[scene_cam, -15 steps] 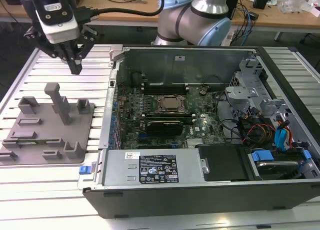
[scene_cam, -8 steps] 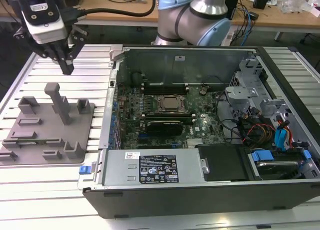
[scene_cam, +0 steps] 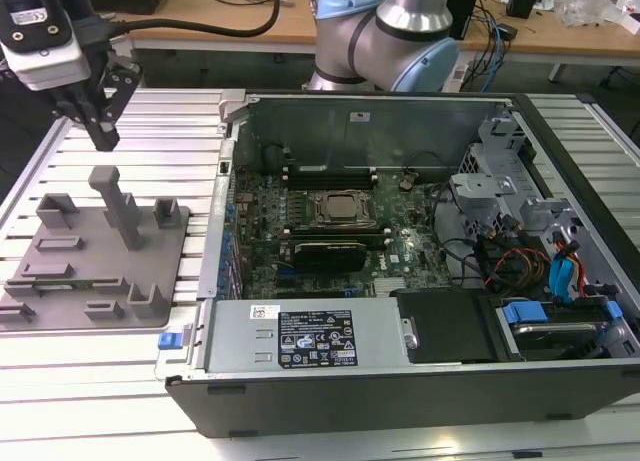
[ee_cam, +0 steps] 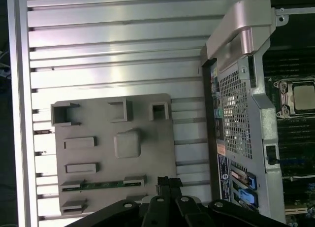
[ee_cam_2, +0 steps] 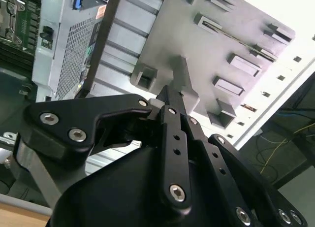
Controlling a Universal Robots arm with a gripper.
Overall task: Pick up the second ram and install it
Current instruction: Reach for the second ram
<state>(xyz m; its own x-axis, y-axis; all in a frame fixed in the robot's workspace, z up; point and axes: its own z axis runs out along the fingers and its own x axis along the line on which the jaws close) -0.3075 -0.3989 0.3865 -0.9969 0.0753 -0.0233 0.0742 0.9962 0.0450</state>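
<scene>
The second ram (ee_cam: 101, 184) is a thin green stick lying on edge between two low holders on the grey plastic tray (ee_cam: 152, 153). In the exterior view my gripper (scene_cam: 105, 136) hangs above the far part of that tray (scene_cam: 60, 301), near its tall upright post (scene_cam: 122, 206). Its black fingers meet at the tips in both wrist views, with nothing between them. The gripper (ee_cam: 167, 180) stands a little to one side of the ram and apart from it. In the second wrist view the gripper (ee_cam_2: 170, 91) points down at the tray (ee_cam_2: 162, 35).
An open computer case (scene_cam: 400, 381) lies at the exterior view's right of the tray, on a ribbed metal table (scene_cam: 180, 131). Inside are the motherboard with its CPU socket (scene_cam: 343, 208), long black slots (scene_cam: 330, 171), cables and a power supply (scene_cam: 300, 336).
</scene>
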